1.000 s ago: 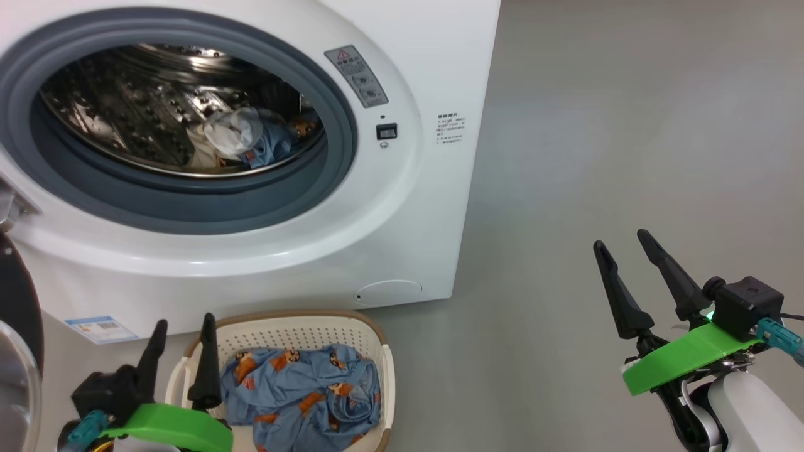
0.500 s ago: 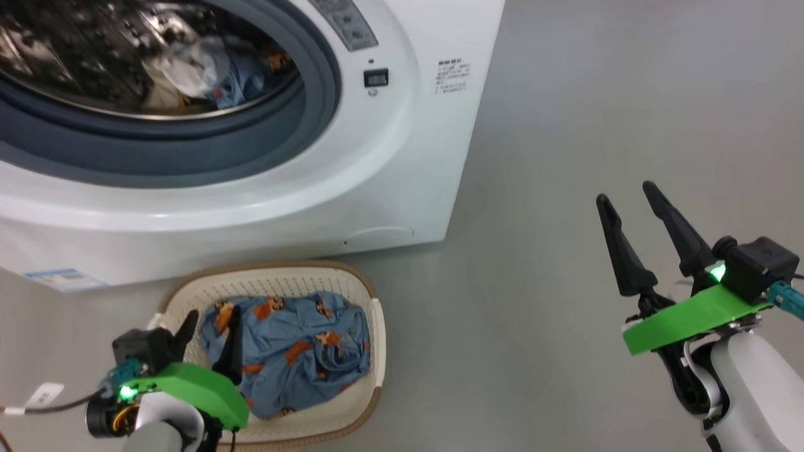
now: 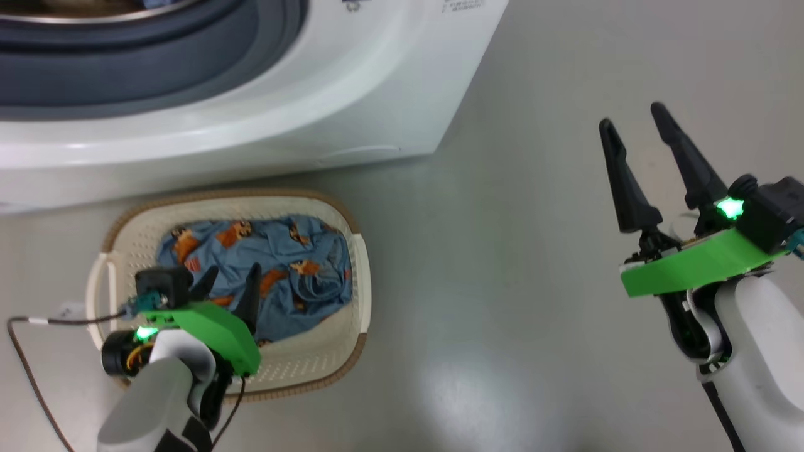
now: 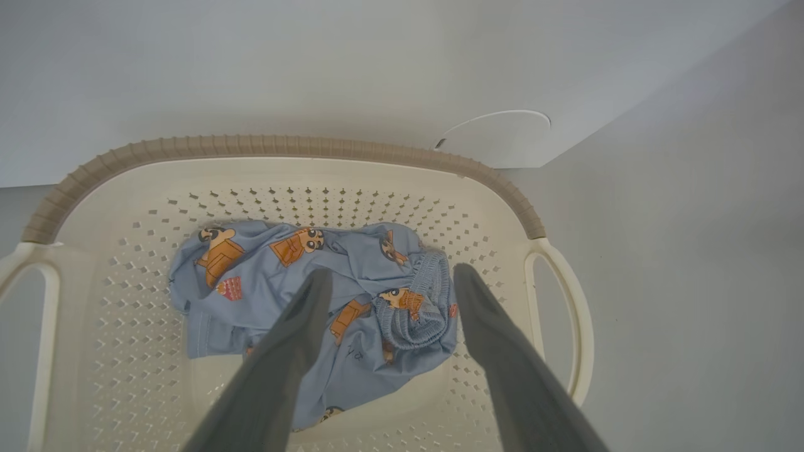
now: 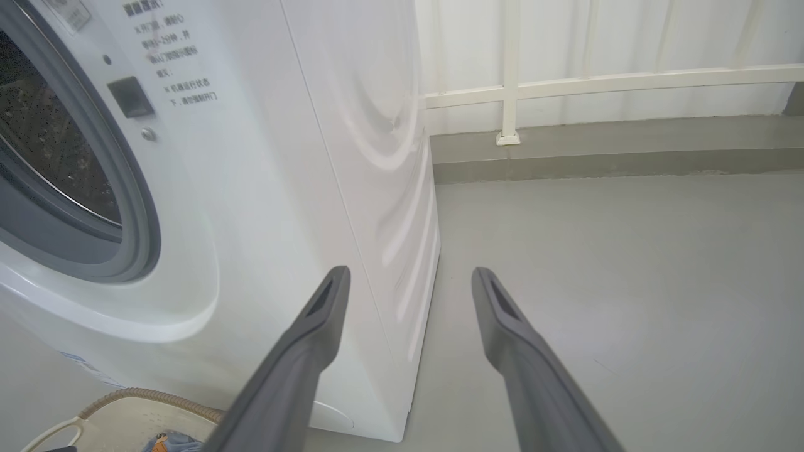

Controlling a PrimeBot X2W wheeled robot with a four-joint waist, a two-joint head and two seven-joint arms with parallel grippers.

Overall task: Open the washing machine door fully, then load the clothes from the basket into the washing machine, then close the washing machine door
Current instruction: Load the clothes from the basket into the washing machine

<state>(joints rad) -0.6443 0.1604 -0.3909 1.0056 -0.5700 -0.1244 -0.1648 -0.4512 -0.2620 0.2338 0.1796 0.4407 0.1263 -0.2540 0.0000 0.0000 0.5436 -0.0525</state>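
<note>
The cream basket [image 3: 355,263] sits on the floor in front of the white washing machine [image 3: 352,81], holding light blue clothes [image 3: 295,251] with an orange animal print. My left gripper [image 3: 232,275] hangs open well above the clothes, fingers pointing down into the basket. In the left wrist view the two fingers of that gripper [image 4: 392,276] hang over the bunched blue clothes [image 4: 251,276] inside the basket [image 4: 282,147], with nothing gripped. My right gripper [image 3: 630,116] stands open over bare floor far to the right, empty. The machine's grey gasket [image 5: 135,213] is uncovered. The washing machine door is out of view.
Grey floor [image 3: 502,251] stretches to the right of the basket and machine. A thin dark cable [image 3: 25,358] loops at the left beside my left arm. Behind the machine, the right wrist view shows a white railing [image 5: 565,81] and a low kerb.
The head camera has tilted down, so the machine slid up the picture. My left gripper has moved forward over the basket and down toward the blue clothes. Both grippers stay open.
</note>
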